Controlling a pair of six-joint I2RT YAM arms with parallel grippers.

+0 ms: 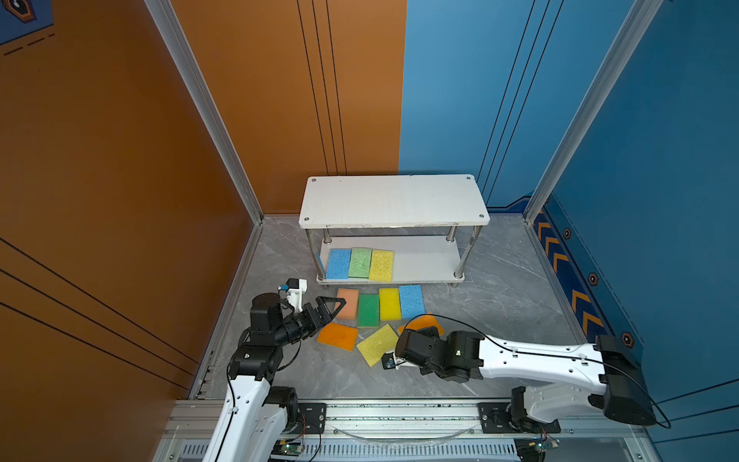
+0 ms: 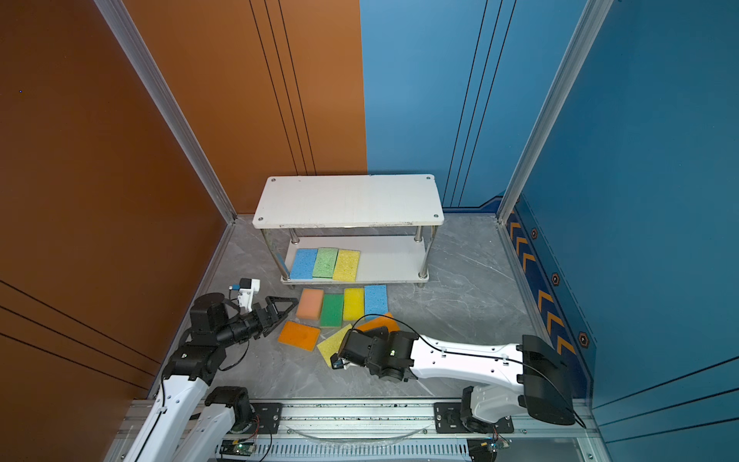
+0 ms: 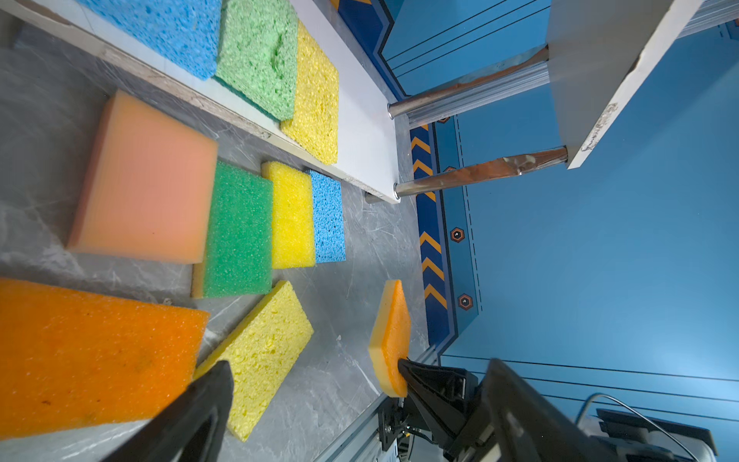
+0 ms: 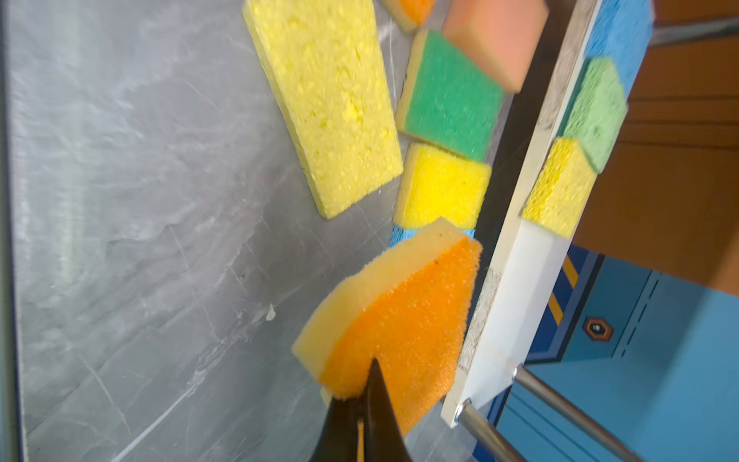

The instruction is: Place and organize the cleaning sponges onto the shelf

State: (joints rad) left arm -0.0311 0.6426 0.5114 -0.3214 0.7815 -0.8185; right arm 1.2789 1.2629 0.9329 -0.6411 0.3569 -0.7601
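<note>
Right gripper (image 4: 370, 386) pinching orange sponge (image 4: 400, 316) by one end, sponge tilted with orange face up, long axis in line with gripper, left gripper (image 1: 338, 310) spread wide

I see coarse, open-pored sponges (image 3: 260, 352); the peach sponge (image 3: 144, 176) looks like smoother, finer foam. The shelf (image 1: 394, 200) has matt white boards, rough chipped edges and polished metal posts (image 3: 480, 175). The tabletop (image 4: 140, 200) looks like glossy grey marble.

Grey marbled floor (image 1: 500, 304), orange wall (image 1: 100, 160), blue wall (image 1: 660, 160), aluminium rail (image 1: 400, 414)
</note>
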